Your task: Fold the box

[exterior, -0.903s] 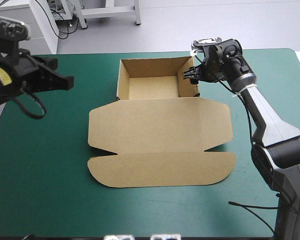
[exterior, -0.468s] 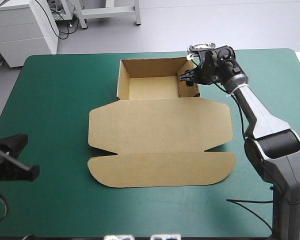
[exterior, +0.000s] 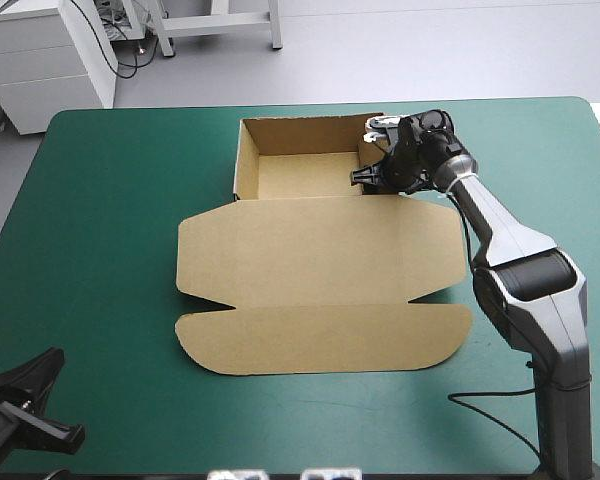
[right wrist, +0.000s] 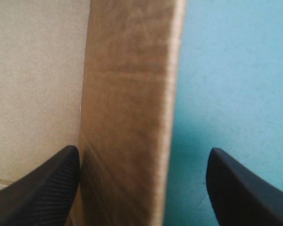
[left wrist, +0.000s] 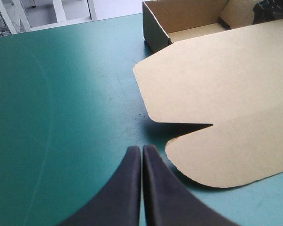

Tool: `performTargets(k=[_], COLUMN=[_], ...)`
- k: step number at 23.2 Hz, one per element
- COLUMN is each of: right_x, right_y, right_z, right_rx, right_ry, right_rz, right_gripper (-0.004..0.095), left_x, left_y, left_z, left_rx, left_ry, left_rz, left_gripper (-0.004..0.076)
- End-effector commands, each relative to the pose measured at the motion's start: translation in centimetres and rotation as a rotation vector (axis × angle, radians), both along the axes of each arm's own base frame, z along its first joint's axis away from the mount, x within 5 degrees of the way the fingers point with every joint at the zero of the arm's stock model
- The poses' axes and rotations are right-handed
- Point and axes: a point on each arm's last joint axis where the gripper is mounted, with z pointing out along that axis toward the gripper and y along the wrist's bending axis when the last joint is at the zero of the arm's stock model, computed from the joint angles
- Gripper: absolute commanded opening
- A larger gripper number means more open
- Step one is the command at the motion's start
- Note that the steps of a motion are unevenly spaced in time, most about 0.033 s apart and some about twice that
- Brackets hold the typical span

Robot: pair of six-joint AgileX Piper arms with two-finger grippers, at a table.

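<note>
Hovering well above the near left corner of the desk [exterior: 110, 200], the left end effector [left wrist: 142, 148] has its black fingers pressed together in one pointed arch and holds nothing. Just ahead of it lies the box [exterior: 320, 270], spread over the middle of the teal-green cover [left wrist: 61, 94]. First comes a long front flap [exterior: 320, 340] with rounded corners. A narrow notch [left wrist: 179, 125] on each side sets it off from the broad flat lid [exterior: 320, 250]. Beyond the lid stands the open tray [exterior: 300, 170], its walls up.

At the tray's right wall [right wrist: 127, 94] the right end effector [right wrist: 142, 155] is spread, one finger inside the tray and one outside, not yet pinching.

The step in hand looks like grasping that side wall. The next move probably calls for closing on the wall and carrying the box off to the right.

The board is matte brown, faintly grained and stiff, bending cleanly only at its scored creases. The cover is smooth, with light scuffs.
</note>
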Motion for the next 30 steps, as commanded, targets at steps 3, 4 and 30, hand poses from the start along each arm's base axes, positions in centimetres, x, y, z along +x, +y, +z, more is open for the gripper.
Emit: performTargets(k=[3, 4, 30], right_x=[-0.5, -0.5, -4.8], right_y=[-0.3, -0.3, -32.6], right_z=[3.9, 3.9, 13.9], right_rx=[0.031, 0.031, -0.029], right_ry=[-0.101, -0.101, -0.253], right_rz=[0.005, 0.005, -0.516], right_gripper=[0.0477, 0.0395, -0.0019], left_x=[-0.2, -0.2, -0.1], left_y=[0.0, 0.0, 0.1], left_z=[-1.6, -1.9, -2.1], left_rx=[-0.070, -0.067, -0.040], left_ry=[-0.051, -0.045, -0.045], left_rz=[0.000, 0.001, 0.013], left_gripper=[-0.0008, -0.0008, -0.0008])
